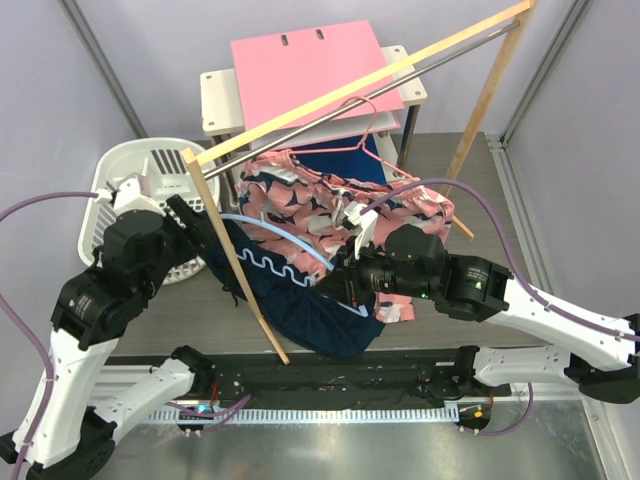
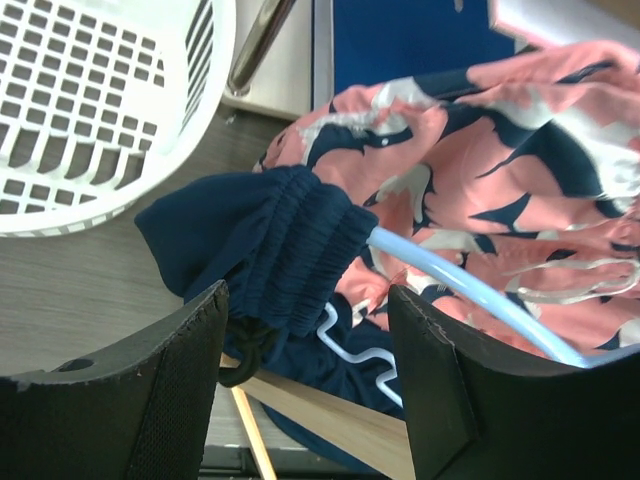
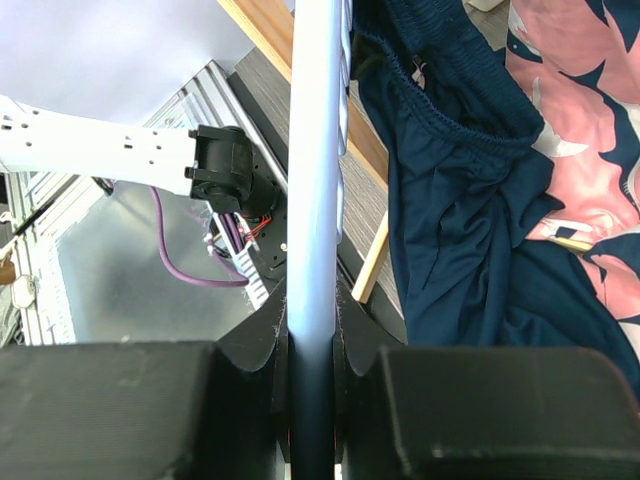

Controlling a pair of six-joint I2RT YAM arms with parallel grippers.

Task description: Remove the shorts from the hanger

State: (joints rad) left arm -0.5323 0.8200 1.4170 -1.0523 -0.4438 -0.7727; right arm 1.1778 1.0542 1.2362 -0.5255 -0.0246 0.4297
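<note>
The navy shorts [image 1: 305, 300] hang bunched on a light blue hanger [image 1: 285, 238] low over the table. The salmon printed shorts [image 1: 320, 200] hang behind them on a pink hanger [image 1: 372, 130]. My right gripper [image 1: 345, 278] is shut on the blue hanger's bar [image 3: 318, 150], with the navy shorts [image 3: 470, 220] to its left. My left gripper [image 1: 200, 222] is open. Its fingers [image 2: 170, 390] stand on either side of the navy elastic waistband [image 2: 290, 240] at the hanger's end [image 2: 450, 285], not touching it. The salmon shorts [image 2: 500, 150] lie behind.
A white laundry basket [image 1: 130, 190] stands at the left, also in the left wrist view [image 2: 90, 100]. A slanted wooden rack post [image 1: 235, 255] crosses in front of the shorts. A metal rail [image 1: 330, 105] and wooden beam run overhead. A pink board [image 1: 310, 65] lies on a white shelf behind.
</note>
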